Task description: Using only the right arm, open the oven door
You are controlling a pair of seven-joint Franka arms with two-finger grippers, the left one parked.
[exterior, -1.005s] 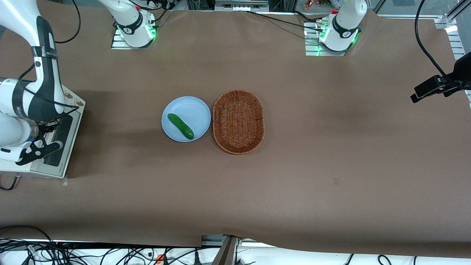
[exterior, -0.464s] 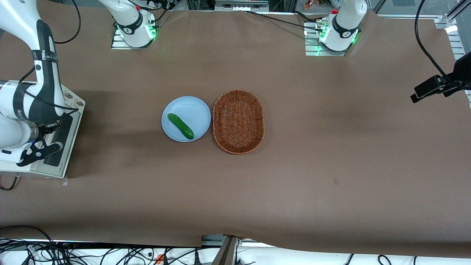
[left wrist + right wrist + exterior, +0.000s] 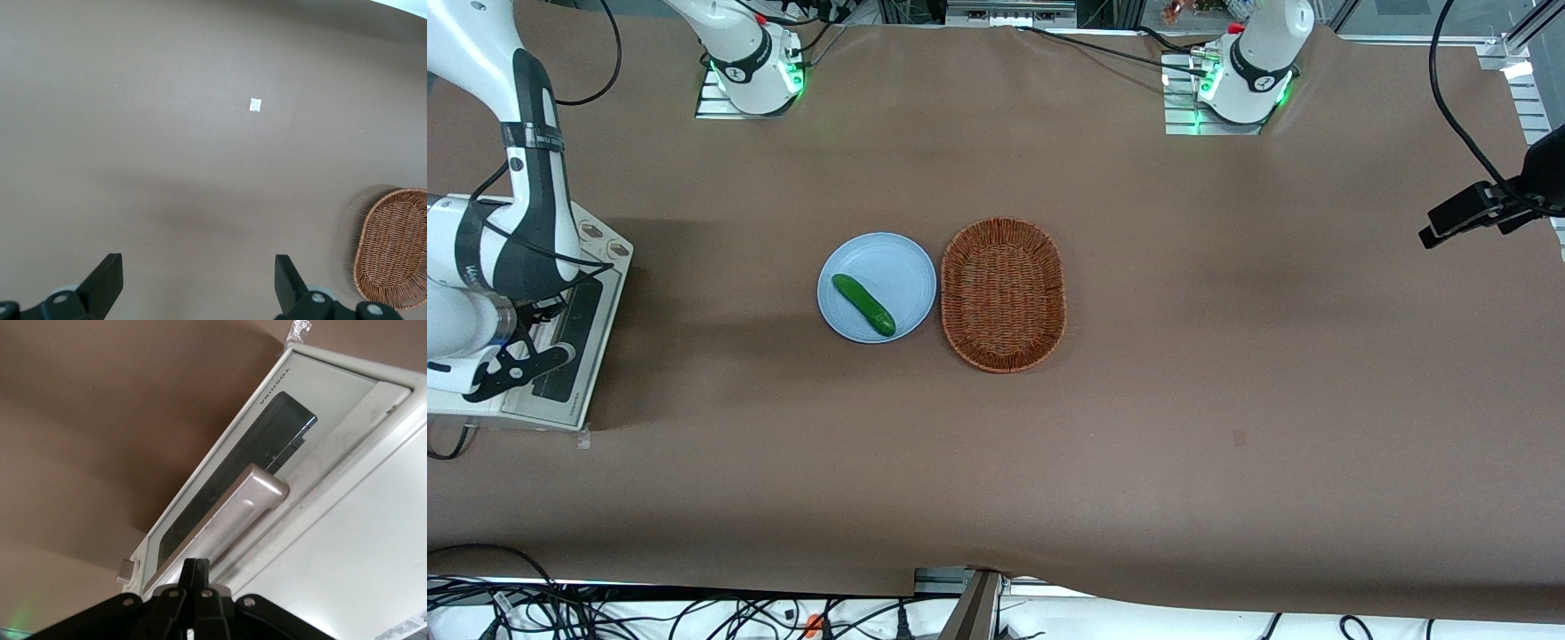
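Observation:
The cream-white oven (image 3: 600, 253) stands at the working arm's end of the table, with its door's dark glass window (image 3: 578, 333) facing the table's middle. The right arm (image 3: 525, 204) reaches down over it. In the right wrist view the oven door (image 3: 277, 430) shows its window and silver bar handle (image 3: 233, 513), next to the oven's top (image 3: 347, 540). My gripper (image 3: 198, 565) is shut and empty, its closed tips right at the handle's near end. In the front view it (image 3: 565, 354) hangs over the door. I cannot tell whether the door is ajar.
A light blue plate (image 3: 889, 262) with a green cucumber (image 3: 863, 304) lies at the table's middle, beside a wicker basket (image 3: 1003, 222), which also shows in the left wrist view (image 3: 393, 247). Brown table covering lies all around.
The right arm's wrist has shifted slightly toward its own end of the table. The gripper stays shut over the door, which looks unchanged.

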